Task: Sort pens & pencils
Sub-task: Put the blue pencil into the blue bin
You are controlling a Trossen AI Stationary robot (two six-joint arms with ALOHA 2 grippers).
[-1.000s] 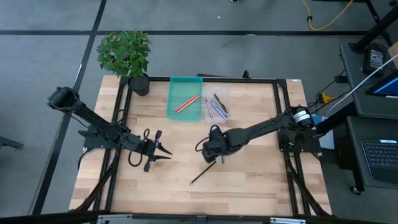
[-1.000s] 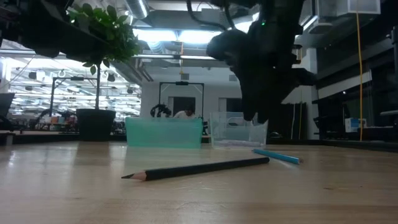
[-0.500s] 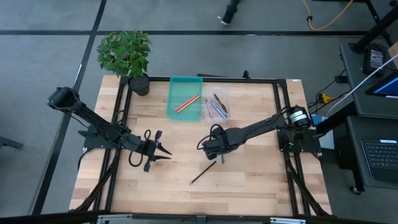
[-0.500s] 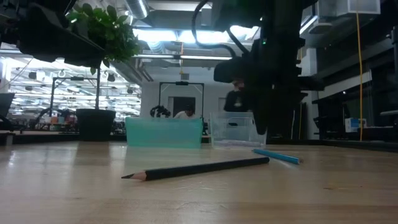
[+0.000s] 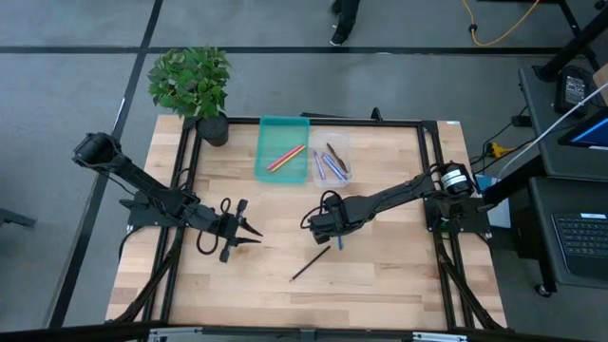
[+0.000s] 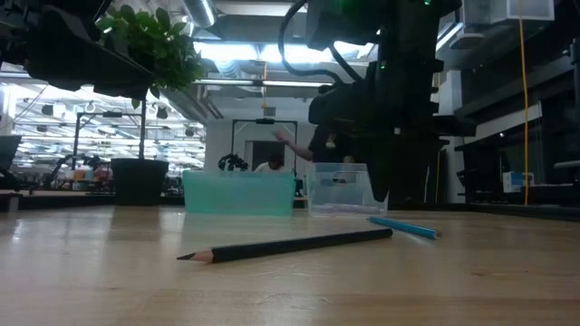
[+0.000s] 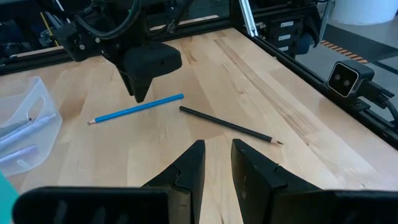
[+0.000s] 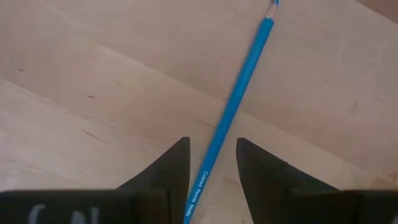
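Blue pencil (image 8: pixel 231 102) is straddled on the worktop (image 5: pixel 380 275) by the right claw (image 8: pixel 211 158), parted and gripping nothing; black pencil (image 5: pixel 311 262) lies nearby; left claw (image 5: pixel 255 232) is parted, empty.

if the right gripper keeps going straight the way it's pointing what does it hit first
Most likely the blue pencil: the right gripper points down at the table with the pencil lying between its open fingers. How far above it the gripper is, I can't tell.

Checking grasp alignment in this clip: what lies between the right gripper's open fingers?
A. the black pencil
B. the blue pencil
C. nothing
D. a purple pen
B: the right wrist view shows the blue pencil lying on the table between the right gripper's open fingers.
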